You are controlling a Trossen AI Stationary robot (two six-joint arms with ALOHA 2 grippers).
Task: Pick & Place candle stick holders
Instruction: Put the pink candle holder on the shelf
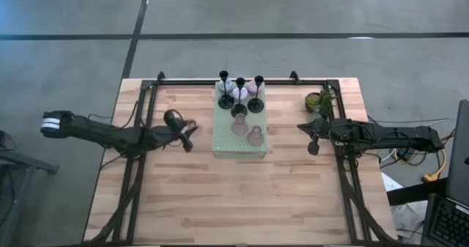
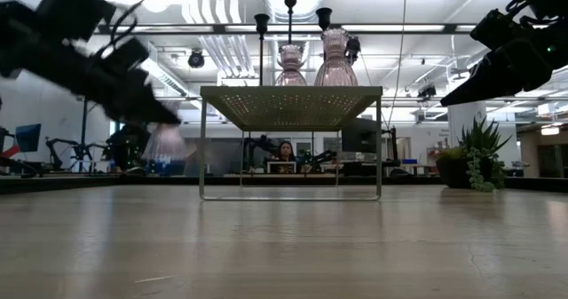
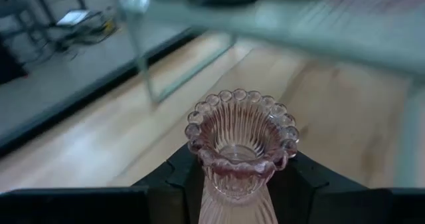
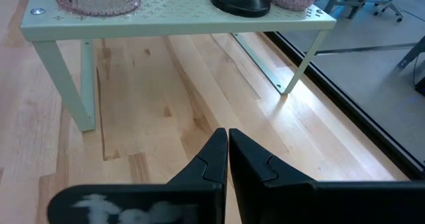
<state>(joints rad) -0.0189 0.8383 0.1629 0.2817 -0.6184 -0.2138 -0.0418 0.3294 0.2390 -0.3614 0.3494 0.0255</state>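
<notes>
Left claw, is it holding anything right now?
Yes. The left claw is shut on a pink glass candle holder, its fingers pressing both sides.

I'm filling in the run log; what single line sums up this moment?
left gripper: shut on pink glass holder, left of shelf | right gripper: shut, empty, right of shelf | shelf: other holders on top

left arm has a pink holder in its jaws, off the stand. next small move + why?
Probably carry it right, above the pale green stand, then lower. The left gripper is shut on a pink glass holder held clear of the table, left of the stand, where two pink holders already sit. The right gripper waits shut.
</notes>
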